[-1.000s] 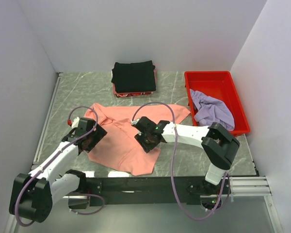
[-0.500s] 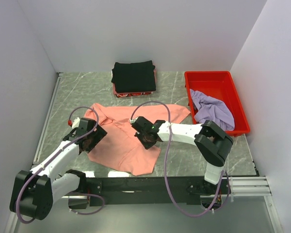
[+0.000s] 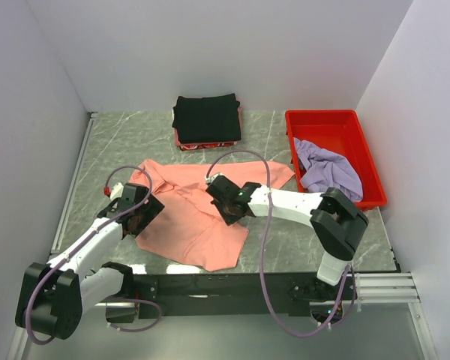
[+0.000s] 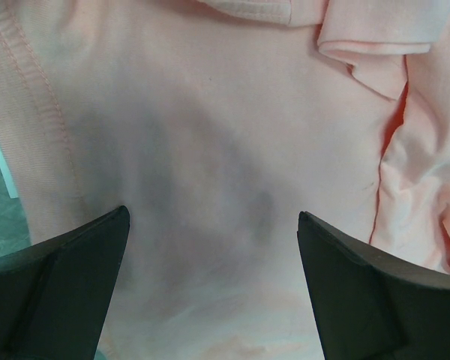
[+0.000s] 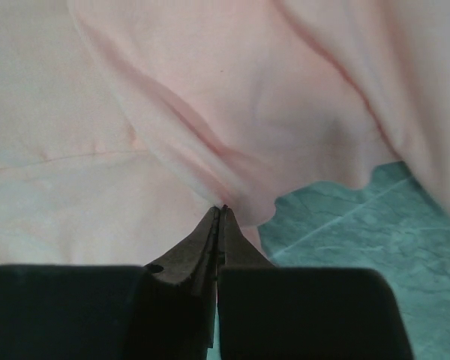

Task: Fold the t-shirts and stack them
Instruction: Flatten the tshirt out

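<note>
The salmon-pink t-shirt [image 3: 181,196] lies spread and rumpled on the marble table, in front of both arms. My left gripper [image 3: 139,215] hovers over its left part, open wide, and pink cloth [image 4: 210,112] fills the gap between its fingers [image 4: 212,217]. My right gripper [image 3: 227,205] is at the shirt's right part, near its edge. It is shut, and a ridge of pink fabric [image 5: 202,150] runs into its tips [image 5: 223,208]. The black t-shirt [image 3: 206,118] sits neatly folded at the back. The lavender t-shirt [image 3: 326,171] lies crumpled in the red tray [image 3: 322,115].
The red tray stands at the back right against the wall. Something red-edged [image 3: 186,143] pokes out under the black fold. Bare green marble [image 5: 360,225] shows just right of the right gripper's tips. White walls close in the table on three sides.
The right gripper has closed onto the pink cloth and drawn slightly away from the near edge. The left arm has stayed put, open.
</note>
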Robot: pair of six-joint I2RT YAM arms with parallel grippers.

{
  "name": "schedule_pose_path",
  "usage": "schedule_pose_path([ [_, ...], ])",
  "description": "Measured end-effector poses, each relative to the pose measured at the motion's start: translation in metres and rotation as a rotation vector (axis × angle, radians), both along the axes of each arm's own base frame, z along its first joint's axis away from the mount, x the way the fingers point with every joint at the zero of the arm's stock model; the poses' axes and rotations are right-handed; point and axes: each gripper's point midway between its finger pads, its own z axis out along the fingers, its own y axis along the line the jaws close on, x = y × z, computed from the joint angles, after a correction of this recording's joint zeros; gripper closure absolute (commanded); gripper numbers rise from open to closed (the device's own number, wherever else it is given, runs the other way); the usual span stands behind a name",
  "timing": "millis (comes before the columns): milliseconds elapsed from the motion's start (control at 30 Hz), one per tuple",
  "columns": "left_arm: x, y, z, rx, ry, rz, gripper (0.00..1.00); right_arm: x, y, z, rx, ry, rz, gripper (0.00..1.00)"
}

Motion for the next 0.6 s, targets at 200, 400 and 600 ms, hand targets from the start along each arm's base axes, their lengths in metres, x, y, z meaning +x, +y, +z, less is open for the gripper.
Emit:
schedule_pose_path([
  [200, 0.001, 0.002, 0.001, -0.002, -0.001, 0.009, 0.01, 0.020, -0.005, 0.037, 0.062, -0.080, -0.064, 1.00],
  [400, 0.025, -0.001, 0.025, -0.010, -0.055, 0.011, 0.00, 0.044, -0.018, 0.066, 0.155, -0.127, -0.178, 1.00],
  [600, 0.073, -0.007, 0.059, 0.004, -0.118, 0.006, 0.05, 0.063, -0.022, 0.093, 0.275, -0.157, -0.232, 1.00],
])
